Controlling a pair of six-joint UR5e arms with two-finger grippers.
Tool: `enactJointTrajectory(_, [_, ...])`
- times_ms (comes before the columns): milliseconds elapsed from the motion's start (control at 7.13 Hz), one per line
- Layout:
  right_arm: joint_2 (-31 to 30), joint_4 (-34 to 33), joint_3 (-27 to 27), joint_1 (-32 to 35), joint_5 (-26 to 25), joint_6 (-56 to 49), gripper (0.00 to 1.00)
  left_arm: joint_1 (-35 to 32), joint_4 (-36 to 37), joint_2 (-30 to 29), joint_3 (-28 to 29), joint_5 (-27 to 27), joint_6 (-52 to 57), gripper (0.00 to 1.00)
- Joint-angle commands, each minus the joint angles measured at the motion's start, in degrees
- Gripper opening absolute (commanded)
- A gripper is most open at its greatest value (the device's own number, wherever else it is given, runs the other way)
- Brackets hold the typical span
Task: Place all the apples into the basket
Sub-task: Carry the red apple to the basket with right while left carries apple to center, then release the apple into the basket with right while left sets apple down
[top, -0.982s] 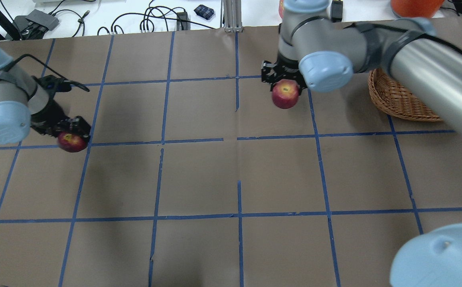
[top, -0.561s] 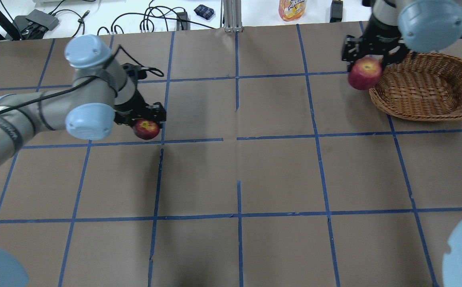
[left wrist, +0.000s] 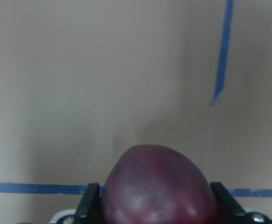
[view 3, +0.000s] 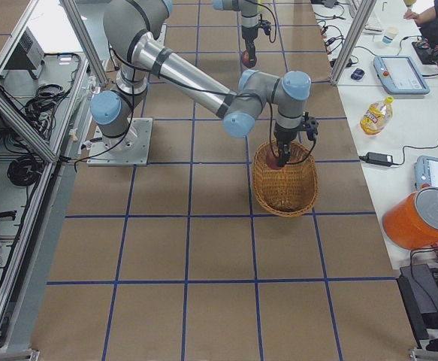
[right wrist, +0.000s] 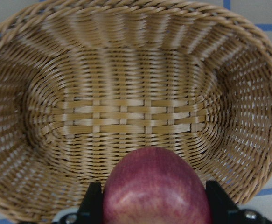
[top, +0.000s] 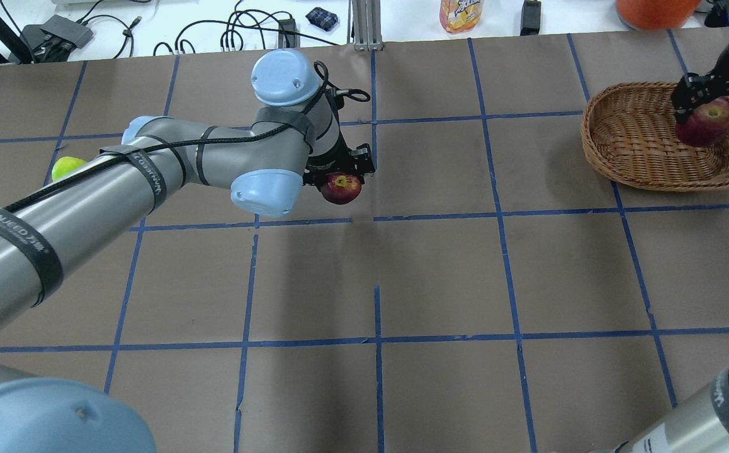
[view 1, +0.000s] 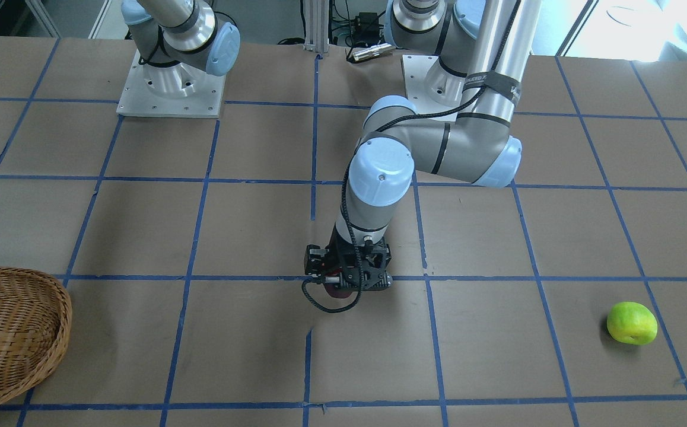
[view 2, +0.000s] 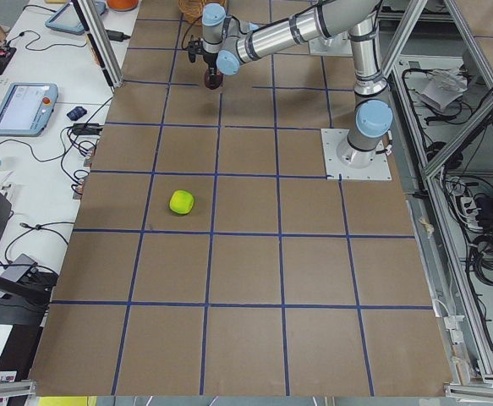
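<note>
My left gripper (top: 341, 176) is shut on the dark maroon apple (top: 340, 188) and holds it just above the table's middle; the apple fills the bottom of the left wrist view (left wrist: 158, 189). My right gripper (top: 709, 104) is shut on the red streaked apple (top: 705, 124) and holds it over the wicker basket (top: 629, 141) at the far right. The right wrist view shows this apple (right wrist: 155, 186) above the empty basket floor (right wrist: 126, 109). The yellow-green apple (view 1: 632, 323) lies alone on the table at the far left, partly behind my left arm in the overhead view (top: 64, 167).
An orange bucket (top: 654, 9), a juice bottle (top: 459, 14) and cables lie beyond the table's far edge. Blue tape lines grid the brown table (top: 440, 277). My left forearm (top: 87, 207) stretches across the table's left half.
My left arm has swept right with the maroon apple, from the far left to the table's middle. My right arm has carried the red apple right, from mid-table to over the basket.
</note>
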Motion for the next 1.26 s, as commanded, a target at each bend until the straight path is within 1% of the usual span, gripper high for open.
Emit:
enactJointTrajectory(0, [5.9,-9.6,0.1,-2.3,-1.6,-6.6,0.0,-3.8,3.2,-4.3,1.0,0.8,-2.1,0.5])
enactJointTrajectory(140, [6.7,-10.1,0.0,-2.3,-1.6,-6.3,0.0,-3.8,3.4,-4.9,1.1,0.7,-5.0,0.97])
enactJointTrajectory(280, [6.8,-10.3,0.0,-2.3,-1.6,-6.2,0.0,-3.6,3.6,-4.4,1.9,0.6,-4.0,1.0])
enactJointTrajectory(421, [7.6,-11.3,-0.1,-2.3,-1.5,-6.2,0.1,-1.6,2.6,-1.4,4.9,0.3,-3.9,1.0])
enactJointTrajectory(561, [8.3,-14.1,0.0,-2.3,-1.6,-6.1,0.44,3.1,-4.8,0.9,9.9,-1.7,-2.2,1.0])
enactJointTrajectory(701, [8.6,-14.1,0.0,-2.3,-1.6,-6.1,0.99,8.4,-12.9,3.0,15.5,-5.9,5.7,1.0])
enactJointTrajectory(841, [8.3,-13.3,0.0,-2.3,-1.6,-6.1,1.0,14.4,-23.8,4.6,19.3,-6.1,13.5,1.0])
enactJointTrajectory(982, [7.3,-11.8,-0.2,-2.2,-1.6,-6.1,1.0,19.7,-25.9,5.3,19.2,-4.7,21.9,1.0])
enactJointTrajectory(1122, [3.6,-6.4,0.0,-1.8,-1.3,-6.0,1.0,25.5,-27.9,5.4,18.2,1.2,29.0,1.0])
